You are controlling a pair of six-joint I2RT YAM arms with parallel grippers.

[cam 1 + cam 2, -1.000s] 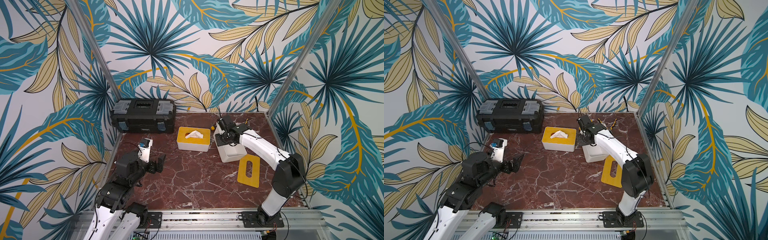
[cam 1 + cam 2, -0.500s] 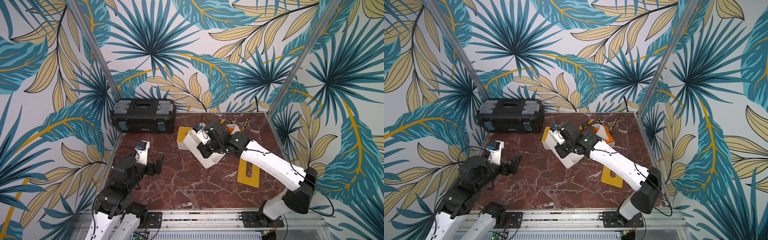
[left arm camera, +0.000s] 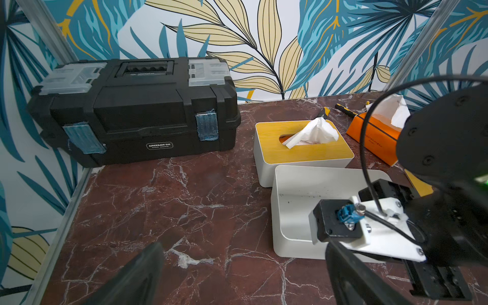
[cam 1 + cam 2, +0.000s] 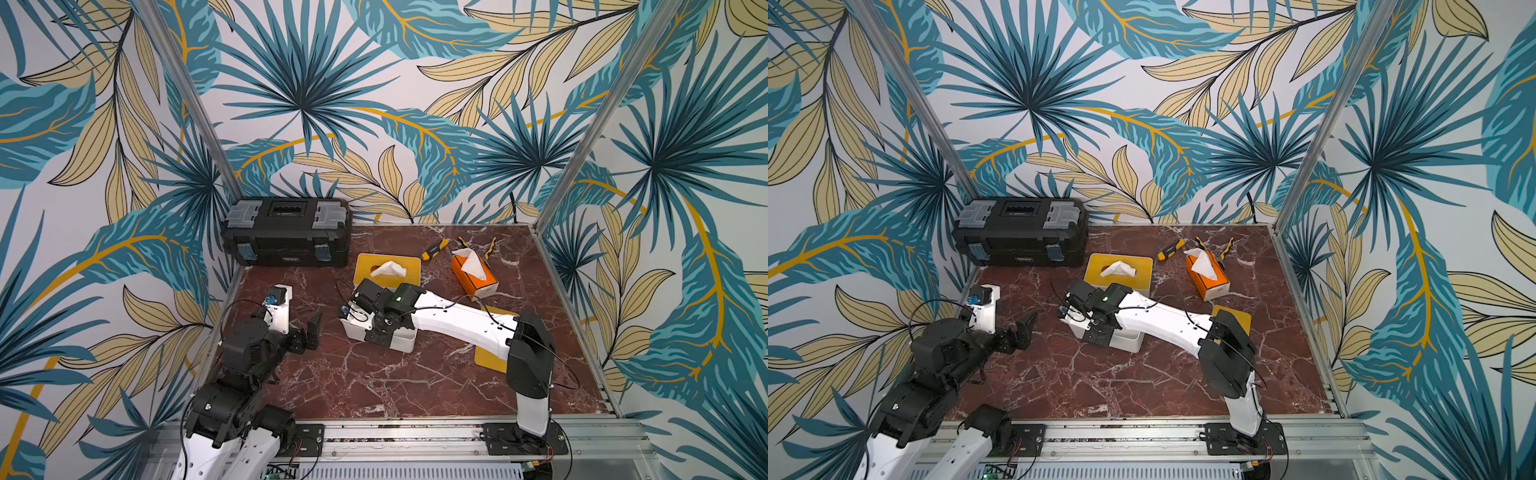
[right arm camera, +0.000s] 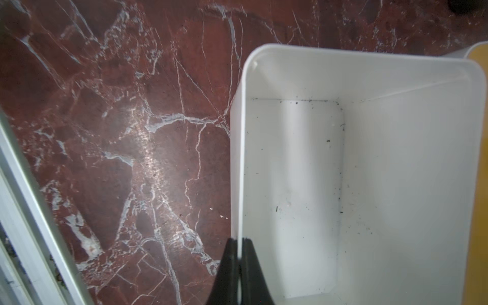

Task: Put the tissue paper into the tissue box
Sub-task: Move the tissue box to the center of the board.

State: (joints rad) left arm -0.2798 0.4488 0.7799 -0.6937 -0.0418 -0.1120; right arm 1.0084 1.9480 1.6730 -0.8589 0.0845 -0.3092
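Left gripper point(image 3: 244, 247) sat nearest the front rail with its jaws spread wide and nothing between them, over bare table point(image 4: 374, 386). The table was a glossy red-brown marble pattern with white veins. The fingers point(image 3: 137, 274) were matte black and tapering.

Right gripper point(image 5: 239, 240) was pinched together on a thin side wall of the open white box point(image 5: 369, 158), at the rim, one finger inside and one outside. The box stood mid-table: smooth white plastic, rectangular, rounded corners, with dark specks scattered on its floor. I could not tell whether it rested flat.

A flat yellow lid point(image 4: 1237, 316) lay on the table to its right, partly under the right arm.

Just behind the open box stood a closed tissue box point(image 3: 303, 148), white-walled with a yellow wood-grain top. Crumpled white tissue poked from its slot.

The task's tissue paper was the orange tissue pack point(image 4: 478, 278), farther back and to the right, well apart from the open box. It was boxy, with a white sheet standing from its top.

Near it lay yellow-handled pliers point(image 4: 490, 245) and a short yellow-and-black tool point(image 4: 434, 249).

In the far left corner was a black toolbox point(image 4: 286, 237) of hard plastic, with translucent grey lid trays and bluish latches.
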